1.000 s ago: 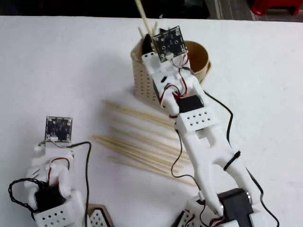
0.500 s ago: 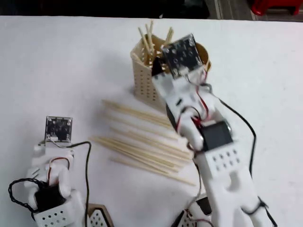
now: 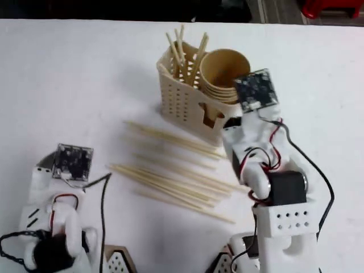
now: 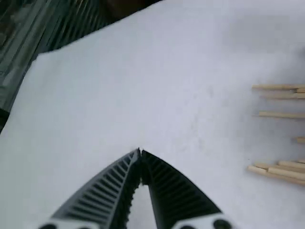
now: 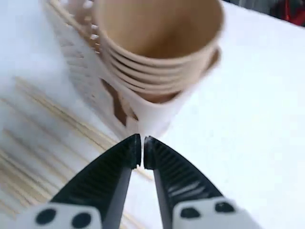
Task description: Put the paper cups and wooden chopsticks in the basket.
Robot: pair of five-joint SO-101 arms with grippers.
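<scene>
The slotted basket (image 3: 182, 105) stands upright on the table (image 3: 68, 74), the paper cups (image 3: 223, 68) stacked inside it. The loose wooden chopsticks (image 3: 170, 181) lie scattered just in front of it. They look light, stiff, thin and likely to roll, so I would pinch one at mid-length. My right gripper (image 5: 142, 143), near the basket, and my left gripper (image 4: 140, 155), off beside the sticks, are both pressed together and empty.

Overhead view, close wrist views, chopsticks (image 3: 170, 176) shared

The left gripper (image 4: 140, 152) and the right gripper (image 5: 143, 139) have jaws pressed together.
</scene>
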